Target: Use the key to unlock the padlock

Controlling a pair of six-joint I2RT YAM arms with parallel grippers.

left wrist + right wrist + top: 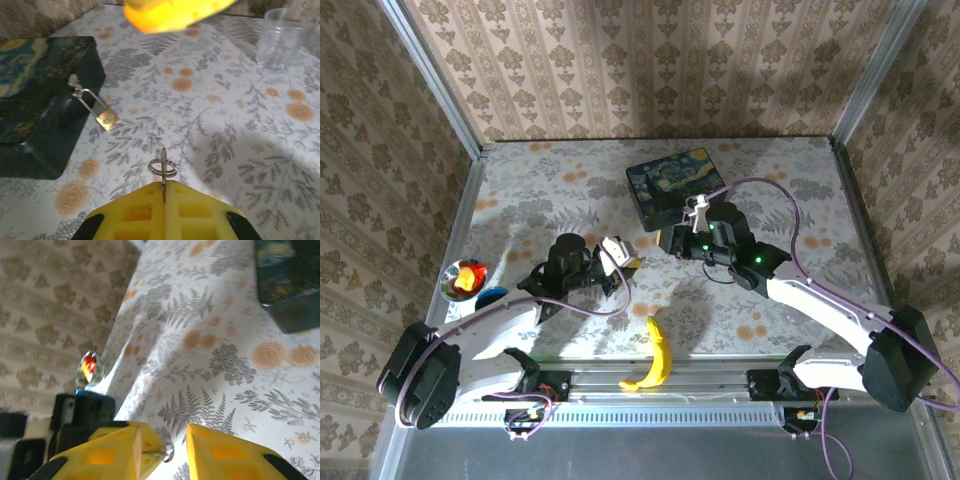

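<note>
The padlock (106, 118) is hung by its shackle from the clasp on the painted box (35, 100), which is set toward the table's (225, 125) far edge. The key (163, 162) is pinched upright in the closed left gripper (164, 189), near the padlock. The right gripper (164, 436) is held with its jaws parted.

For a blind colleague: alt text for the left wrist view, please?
The left gripper pinches the key edge-on, its ring showing, over a floral table. Ahead to the left, the padlock is hooked on the clasp of a dark painted box. A clear cup stands at far right.
</note>
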